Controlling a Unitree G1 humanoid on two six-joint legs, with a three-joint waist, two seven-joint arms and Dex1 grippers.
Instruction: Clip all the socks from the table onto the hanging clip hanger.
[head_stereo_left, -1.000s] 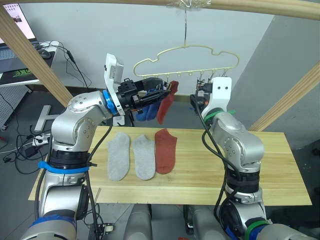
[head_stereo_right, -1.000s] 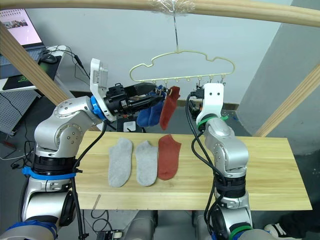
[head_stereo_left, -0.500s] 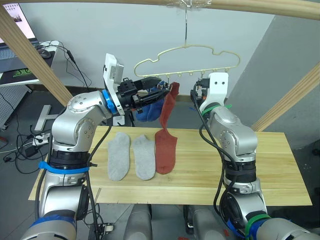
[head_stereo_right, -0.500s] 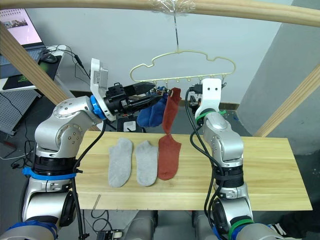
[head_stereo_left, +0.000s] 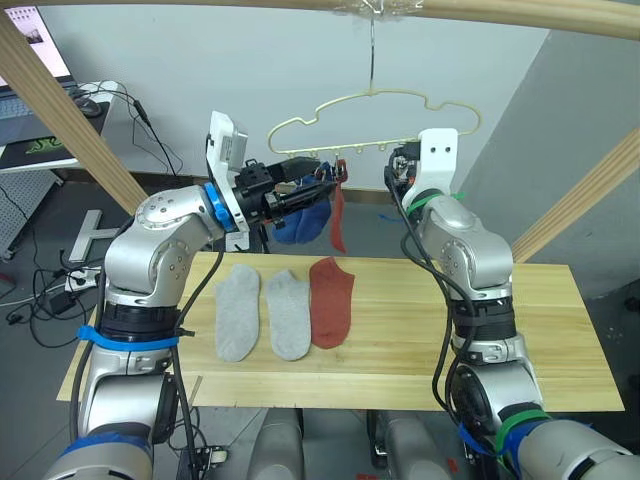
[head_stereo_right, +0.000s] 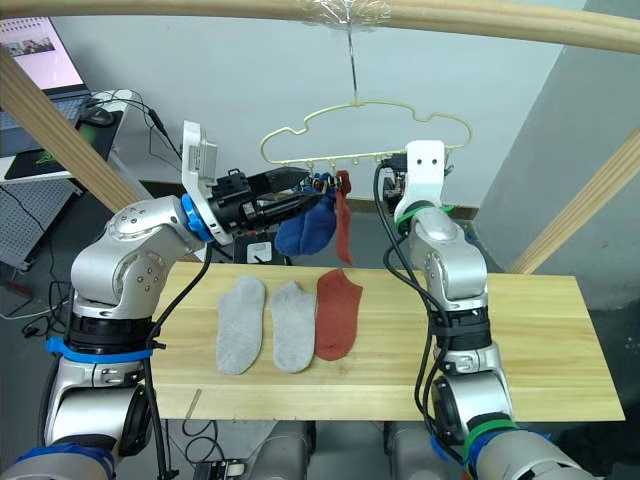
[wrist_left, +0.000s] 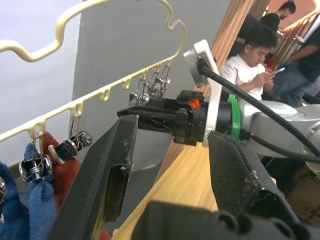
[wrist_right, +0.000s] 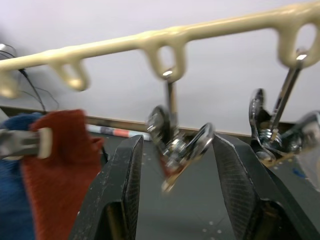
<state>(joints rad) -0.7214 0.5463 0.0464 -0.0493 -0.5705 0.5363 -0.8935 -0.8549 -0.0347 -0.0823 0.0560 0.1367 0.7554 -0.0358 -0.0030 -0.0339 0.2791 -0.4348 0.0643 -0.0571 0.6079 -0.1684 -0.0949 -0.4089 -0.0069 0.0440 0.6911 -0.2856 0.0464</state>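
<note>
The pale yellow clip hanger (head_stereo_left: 372, 104) hangs from its hook on the top pole. Two blue socks (head_stereo_left: 300, 221) and one rust-red sock (head_stereo_left: 338, 214) hang from its left clips. On the table (head_stereo_left: 560, 340) lie two light grey socks (head_stereo_left: 237, 312) (head_stereo_left: 287, 313) and a rust-red sock (head_stereo_left: 331, 301), side by side. My left gripper (head_stereo_left: 322, 186) is open beside the hanging red sock, its fingers (wrist_left: 112, 165) apart and holding nothing. My right gripper (head_stereo_left: 397, 178) is up at the bar, open, its fingers (wrist_right: 122, 190) either side of an empty metal clip (wrist_right: 175, 145).
A round wooden pole (head_stereo_left: 520, 12) crosses overhead, and slanted poles (head_stereo_left: 70, 110) (head_stereo_left: 580, 195) stand at both sides. A desk with a laptop (head_stereo_left: 25, 80) and cables is at the back left. Seated people (wrist_left: 250, 65) show behind the right arm. The table's right half is bare.
The rust-red sock, slanted beside my left gripper before, now hangs straight from its clip. My right gripper has moved to the clips.
</note>
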